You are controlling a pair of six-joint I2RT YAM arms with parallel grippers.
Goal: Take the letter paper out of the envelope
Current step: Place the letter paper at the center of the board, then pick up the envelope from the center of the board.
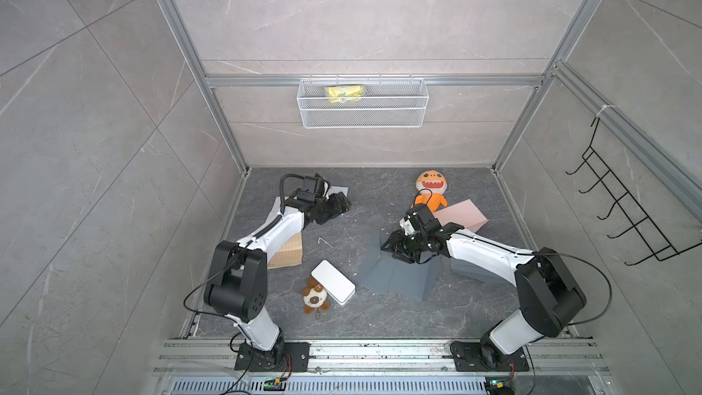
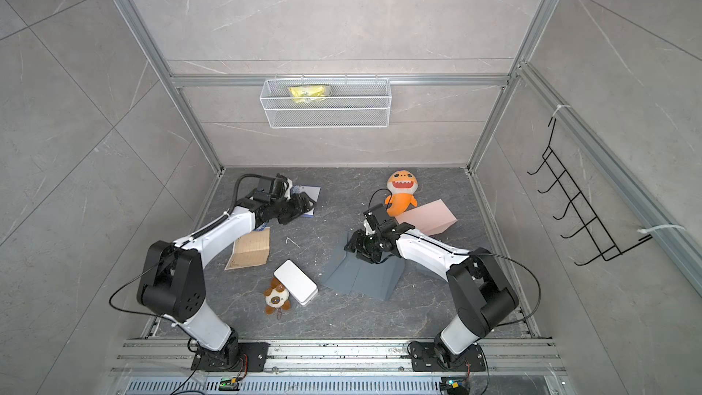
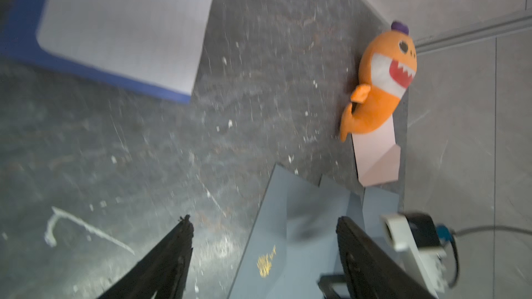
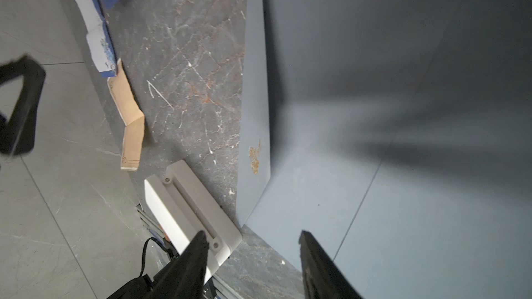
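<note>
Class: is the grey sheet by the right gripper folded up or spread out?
Mostly spread out: the grey sheet lies opened, creases visible, one end panel raised.

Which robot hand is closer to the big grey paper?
The right. The right gripper hangs just over the grey paper's raised fold, jaws apart. The left gripper is off across the table, by the blue-edged sheet.
</note>
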